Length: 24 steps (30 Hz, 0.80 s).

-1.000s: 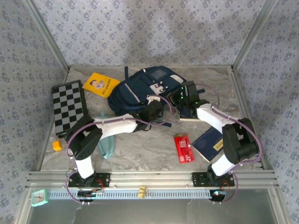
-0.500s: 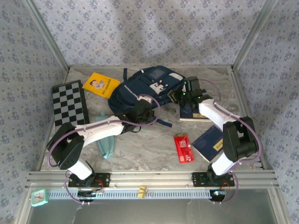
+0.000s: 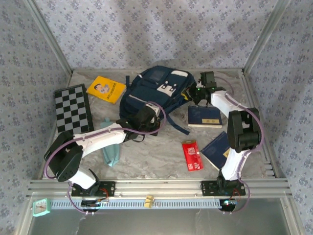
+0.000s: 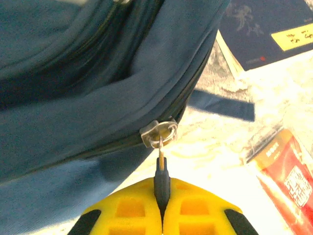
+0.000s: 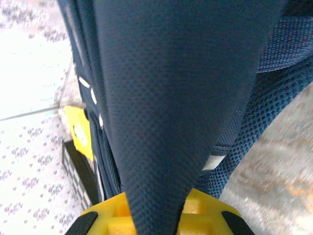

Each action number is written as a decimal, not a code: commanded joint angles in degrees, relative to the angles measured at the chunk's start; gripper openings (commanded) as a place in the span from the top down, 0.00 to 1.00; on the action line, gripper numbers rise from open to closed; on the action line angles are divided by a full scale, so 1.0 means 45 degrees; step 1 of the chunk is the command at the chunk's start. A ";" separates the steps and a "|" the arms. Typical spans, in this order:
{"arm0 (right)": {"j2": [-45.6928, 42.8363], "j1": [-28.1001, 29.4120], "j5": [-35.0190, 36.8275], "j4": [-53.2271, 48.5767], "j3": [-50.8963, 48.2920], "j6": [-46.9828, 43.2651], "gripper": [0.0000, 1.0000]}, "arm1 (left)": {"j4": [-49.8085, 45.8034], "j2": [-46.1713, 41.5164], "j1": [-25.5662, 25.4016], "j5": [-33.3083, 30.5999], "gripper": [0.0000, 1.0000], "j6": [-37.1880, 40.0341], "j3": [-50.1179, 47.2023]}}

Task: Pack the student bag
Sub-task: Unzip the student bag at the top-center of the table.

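Note:
The student bag (image 3: pixel 154 92), a navy backpack with a white buckled panel, lies at the back middle of the table. My left gripper (image 3: pixel 146 119) is at its near edge, shut on the dark zipper pull (image 4: pixel 161 177), which hangs from the metal slider (image 4: pixel 159 133) on the bag's zip. In the left wrist view blue fabric of the bag (image 4: pixel 88 83) lies above the slider. My right gripper (image 3: pixel 194 93) is at the bag's right side, shut on a wide navy strap (image 5: pixel 171 98) of the bag that runs up out of its yellow fingers (image 5: pixel 208 210).
Two navy books (image 3: pixel 204 116) (image 3: pixel 219 150) and a red packet (image 3: pixel 192 155) lie right of centre. A yellow booklet (image 3: pixel 106 88) and a chessboard (image 3: pixel 72 108) sit at the left, a teal object (image 3: pixel 110 152) under the left arm, an orange block (image 3: pixel 59 153) near the left edge.
The bag has shifted toward the back right. My right gripper moved back and right with the strap; my left gripper moved left and slightly forward, toward the front of the table, with the zipper pull. The upper navy book is now uncovered.

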 commanded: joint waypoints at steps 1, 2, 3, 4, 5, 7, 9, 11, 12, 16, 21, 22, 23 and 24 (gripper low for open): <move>0.0444 -0.0814 0.0857 0.0121 0.1034 -0.0667 1.00 | -0.0929 -0.0166 -0.0129 0.0495 1.00 0.0271 0.0841; 0.0487 -0.0829 0.0872 0.0165 0.1046 -0.0648 1.00 | -0.0987 -0.0101 -0.0129 0.0478 1.00 0.0320 0.0929; 0.0527 -0.0814 0.0860 0.0199 0.1085 -0.0700 1.00 | -0.0944 -0.0016 -0.0132 0.0445 1.00 0.0350 0.1001; 0.0582 -0.0750 0.0739 0.0247 0.1141 -0.0843 1.00 | -0.0893 0.0101 -0.0125 0.0285 1.00 0.0269 0.1077; 0.0643 -0.0694 0.0652 0.0168 0.1226 -0.0996 1.00 | -0.0859 0.0216 -0.0125 0.0199 1.00 0.0201 0.1163; 0.0652 -0.0570 0.0530 -0.0387 0.1437 -0.1308 0.88 | -0.0888 0.0568 -0.0119 0.0208 1.00 0.0176 0.1566; 0.0349 -0.0578 0.0354 -0.0359 0.1166 -0.1423 0.72 | -0.0835 0.0818 -0.0132 0.0161 1.00 0.0154 0.1909; -0.0124 -0.0606 0.0156 -0.0406 0.0674 -0.1677 0.48 | -0.0935 0.1025 -0.0117 0.0085 1.00 0.0191 0.2184; -0.0363 -0.0650 0.0033 -0.0589 0.0479 -0.1906 0.41 | -0.0992 0.1081 -0.0116 -0.0036 1.00 0.0175 0.2301; -0.2018 -0.1043 0.0326 -0.1164 -0.1223 -0.2513 0.26 | -0.1319 0.1168 -0.0119 -0.0317 1.00 0.0549 0.2683; -0.3672 -0.0171 -0.0145 -0.2485 -0.2765 -0.2400 0.21 | -0.1390 0.1148 -0.0104 -0.0371 1.00 0.0692 0.2803; -0.4046 0.0125 -0.0196 -0.2177 -0.3274 -0.2108 0.20 | -0.1341 0.1137 -0.0129 -0.0342 1.00 0.0692 0.2774; -0.4378 0.0448 -0.0321 -0.1578 -0.3925 -0.1542 0.18 | -0.1239 0.1111 -0.0114 -0.0314 1.00 0.0663 0.2707; -0.4631 0.0680 -0.0492 -0.0796 -0.4444 -0.0883 0.16 | -0.1157 0.1105 -0.0124 -0.0303 1.00 0.0645 0.2659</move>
